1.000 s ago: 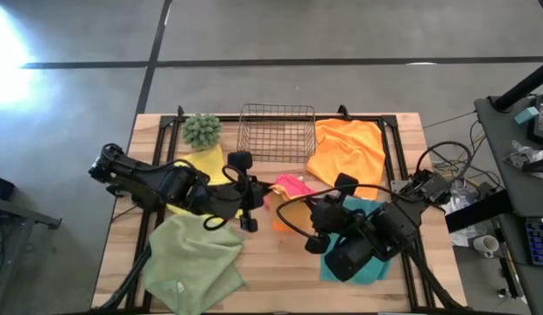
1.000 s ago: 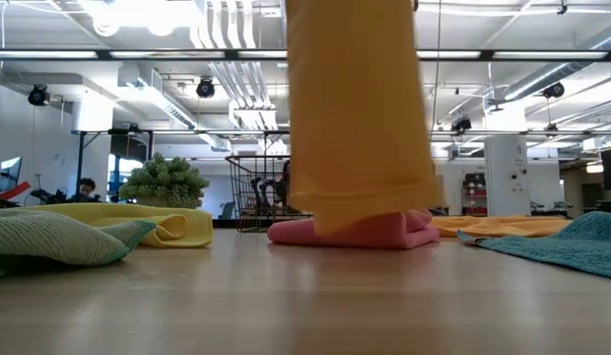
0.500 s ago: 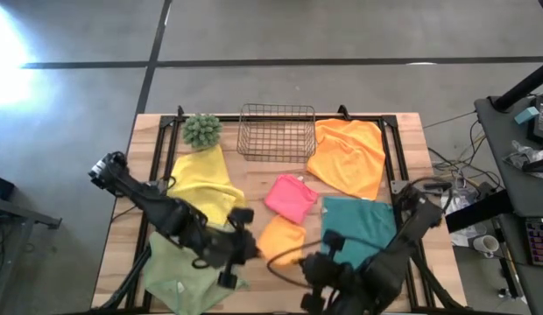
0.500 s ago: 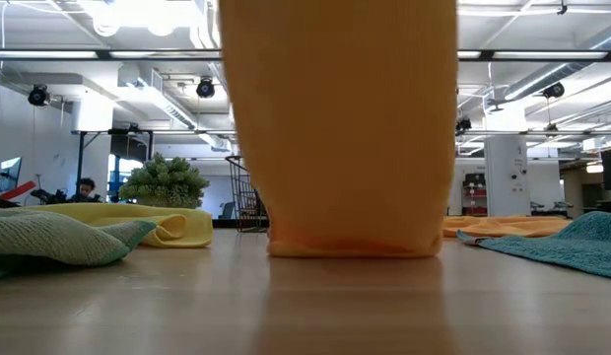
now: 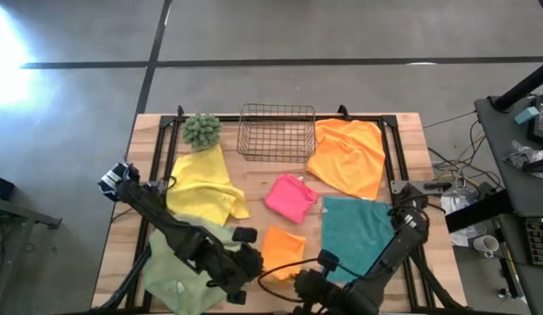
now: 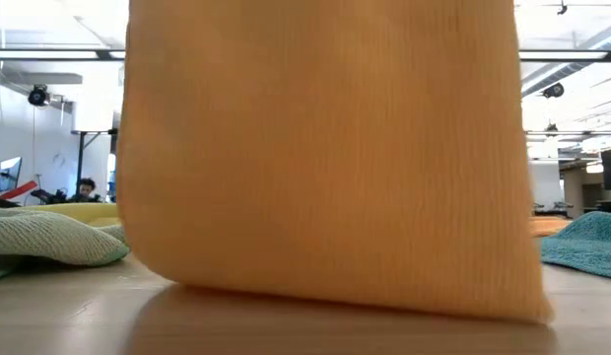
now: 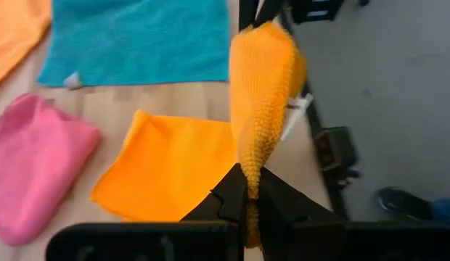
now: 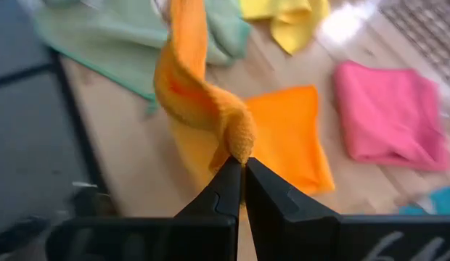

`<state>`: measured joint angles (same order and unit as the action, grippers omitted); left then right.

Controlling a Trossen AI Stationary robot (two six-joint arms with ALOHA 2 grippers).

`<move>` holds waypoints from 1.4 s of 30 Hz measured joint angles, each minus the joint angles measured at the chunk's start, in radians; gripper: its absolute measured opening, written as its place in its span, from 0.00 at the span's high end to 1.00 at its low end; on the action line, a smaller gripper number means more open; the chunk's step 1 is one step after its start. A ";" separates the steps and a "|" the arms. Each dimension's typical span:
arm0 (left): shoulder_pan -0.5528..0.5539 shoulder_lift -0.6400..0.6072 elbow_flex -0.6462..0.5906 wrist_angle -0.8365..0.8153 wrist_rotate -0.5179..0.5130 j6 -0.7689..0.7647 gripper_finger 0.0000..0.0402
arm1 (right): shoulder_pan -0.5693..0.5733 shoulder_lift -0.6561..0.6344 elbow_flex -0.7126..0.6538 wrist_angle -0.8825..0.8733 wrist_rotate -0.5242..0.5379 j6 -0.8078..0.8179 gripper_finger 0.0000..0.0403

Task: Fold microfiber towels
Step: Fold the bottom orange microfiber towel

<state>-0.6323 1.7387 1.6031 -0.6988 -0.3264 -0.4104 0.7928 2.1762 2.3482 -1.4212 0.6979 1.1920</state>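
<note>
A small orange microfiber towel (image 5: pixel 283 248) lies between the pink towel (image 5: pixel 291 197) and the table's near edge. Its far part rests flat on the wood and its near edge is raised. My left gripper (image 5: pixel 252 262) is shut on the left end of that edge. My right gripper (image 5: pixel 305 278) is shut on the right end. In the low view the orange towel (image 6: pixel 325 158) hangs like a curtain, its lower edge on the table. My left gripper pinches the raised edge's left corner (image 7: pixel 251 172) between its two fingers, coming slanting down from the table's left. The edge runs on, bunched, toward the other arm. The towel's far part (image 7: pixel 174 170) lies flat on the table. My right gripper pinches the raised edge's right corner (image 8: pixel 240 148) between its two fingers, slanting down from the table's right. The bunched edge (image 8: pixel 183 69) rises away from the fingers toward the left arm. The rest of the towel (image 8: pixel 290 141) lies on the wood.
Around lie a yellow towel (image 5: pixel 206 179), a sage green towel (image 5: pixel 179 271) under the left arm, a teal towel (image 5: pixel 359 234) and a larger orange towel (image 5: pixel 349 153). A copper wire basket (image 5: pixel 277 131) and a spiky green plant (image 5: pixel 201 129) stand at the far edge.
Both grippers have gone down and toward the table's near edge, rolling as they went, still shut on the orange towel. The towel, which hung over the pink towel, has been drawn clear of it, and its lower part now lies on the wood.
</note>
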 joint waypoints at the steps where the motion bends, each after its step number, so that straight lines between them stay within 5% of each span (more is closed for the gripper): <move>1: 0.009 0.007 -0.001 0.002 -0.002 0.001 0.99 | -0.004 0.008 0.000 -0.032 -0.001 0.023 0.98; 12: 0.105 0.051 -0.137 0.030 -0.019 -0.027 0.99 | -0.043 0.063 -0.020 -0.148 -0.053 0.121 0.98; 20: 0.151 0.049 -0.201 0.068 -0.022 -0.022 0.99 | -0.098 0.057 -0.174 -0.149 -0.104 0.153 0.98; 42: 0.243 0.049 -0.295 0.173 0.062 0.039 0.98 | -0.192 -0.141 -0.530 0.092 -0.182 0.069 0.97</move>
<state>-0.3897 1.7878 1.3083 -0.5259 -0.2646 -0.3714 0.6011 2.0352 1.8184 -1.3291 0.5156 1.2614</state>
